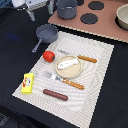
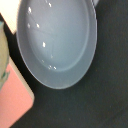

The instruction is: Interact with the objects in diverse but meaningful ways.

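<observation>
On the black counter (image 1: pixel 15 45) lies a pale checked placemat (image 1: pixel 95 65). The grey long-handled saucepan (image 1: pixel 46 34) stands at its far corner, and the red round tomato (image 1: pixel 48 56) is just beside it. The flat white fish (image 1: pixel 68 63) rests on a round tan plate (image 1: pixel 70 73). The yellow rectangular box (image 1: pixel 28 83) and the brown sausage (image 1: pixel 55 94) lie at the near edge. The wrist view shows a grey round bowl (image 2: pixel 57 42); the jaws stand open.
</observation>
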